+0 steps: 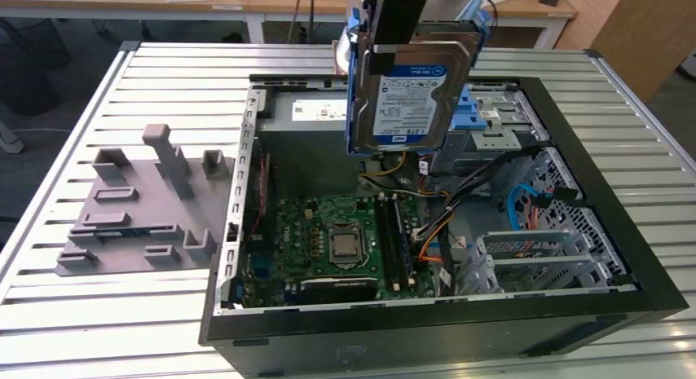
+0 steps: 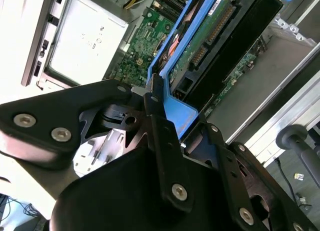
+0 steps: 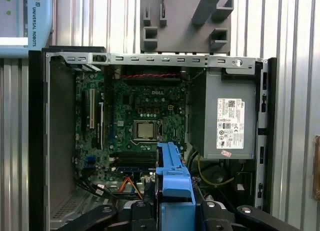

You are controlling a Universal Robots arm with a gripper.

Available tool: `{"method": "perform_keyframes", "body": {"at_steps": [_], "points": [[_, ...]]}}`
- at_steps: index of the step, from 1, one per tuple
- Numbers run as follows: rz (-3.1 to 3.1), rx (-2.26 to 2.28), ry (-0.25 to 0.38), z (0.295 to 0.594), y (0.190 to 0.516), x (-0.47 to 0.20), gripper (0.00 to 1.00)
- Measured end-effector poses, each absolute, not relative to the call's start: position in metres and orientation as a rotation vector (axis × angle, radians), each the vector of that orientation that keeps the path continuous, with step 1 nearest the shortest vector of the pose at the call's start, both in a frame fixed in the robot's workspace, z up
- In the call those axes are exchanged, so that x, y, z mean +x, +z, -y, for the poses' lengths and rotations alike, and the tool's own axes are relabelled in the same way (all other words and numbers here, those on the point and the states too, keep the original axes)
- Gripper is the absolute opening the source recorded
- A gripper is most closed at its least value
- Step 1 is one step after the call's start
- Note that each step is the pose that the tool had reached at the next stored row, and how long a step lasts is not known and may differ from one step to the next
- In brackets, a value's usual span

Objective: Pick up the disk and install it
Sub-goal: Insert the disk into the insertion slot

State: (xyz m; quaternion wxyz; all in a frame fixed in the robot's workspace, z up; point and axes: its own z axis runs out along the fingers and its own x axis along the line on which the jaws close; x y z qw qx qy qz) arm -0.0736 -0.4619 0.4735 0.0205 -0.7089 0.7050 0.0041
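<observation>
Hanging upright over the open computer case (image 1: 234,232), the disk (image 1: 419,94) is pinched at its upper edge by the pincer (image 1: 394,33), with its label facing the exterior camera. In the exterior view the fingers (image 2: 162,141) are pressed onto the metal body, not onto the blue frame. Even so, the disk could tilt or slip in the grip and drop onto the motherboard (image 1: 337,240) below. The drive cage (image 1: 500,122) sits just to the exterior view's right of the disk, lower down. A slightly skewed approach could jam the frame against the cage's rails. Loose cables (image 1: 435,232) lie near the cage and could snag a corner. The grey fixture (image 1: 142,208) stands right beside the case on the tabletop (image 1: 109,322).
</observation>
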Motion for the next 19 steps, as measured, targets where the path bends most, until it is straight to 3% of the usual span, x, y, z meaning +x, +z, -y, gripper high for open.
{"method": "perform_keyframes", "body": {"at_steps": [19], "points": [[-2.201,-2.185,0.014,0.504,0.471,-0.071,0.36]]}}
